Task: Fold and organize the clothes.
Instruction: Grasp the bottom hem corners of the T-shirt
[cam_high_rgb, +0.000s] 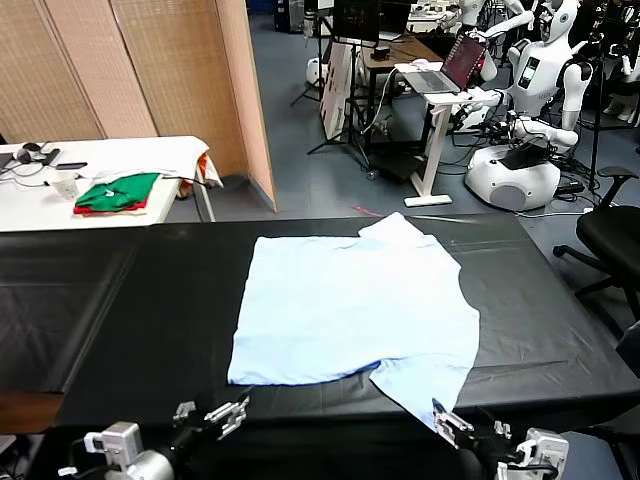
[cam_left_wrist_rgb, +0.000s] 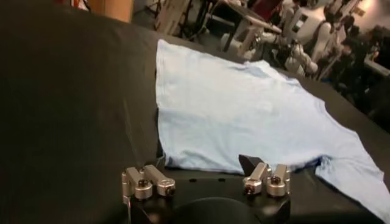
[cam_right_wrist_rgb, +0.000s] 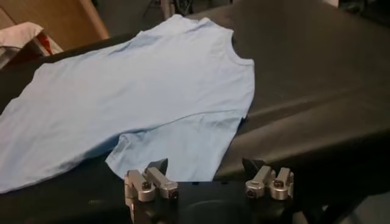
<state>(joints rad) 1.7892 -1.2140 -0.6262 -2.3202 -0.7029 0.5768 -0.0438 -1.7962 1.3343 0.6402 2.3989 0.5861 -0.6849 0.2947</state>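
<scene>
Both hands, left hand and right hand, gape beside T-shirt, lettering unseen.

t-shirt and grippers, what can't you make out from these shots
- T-shirt: white lettering not visible in any view; presumably face down.
- Near sleeve: cut off by the left wrist view's edge.
- Left gripper and right gripper: arms cut off by the head view's bottom edge.

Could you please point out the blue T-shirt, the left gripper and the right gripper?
Blue T-shirt (cam_high_rgb: 350, 310): head view, middle of the body.
Left gripper (cam_left_wrist_rgb: 206, 181): left wrist view, midway between fingertips.
Right gripper (cam_right_wrist_rgb: 207, 179): right wrist view, midway between fingertips.
</scene>
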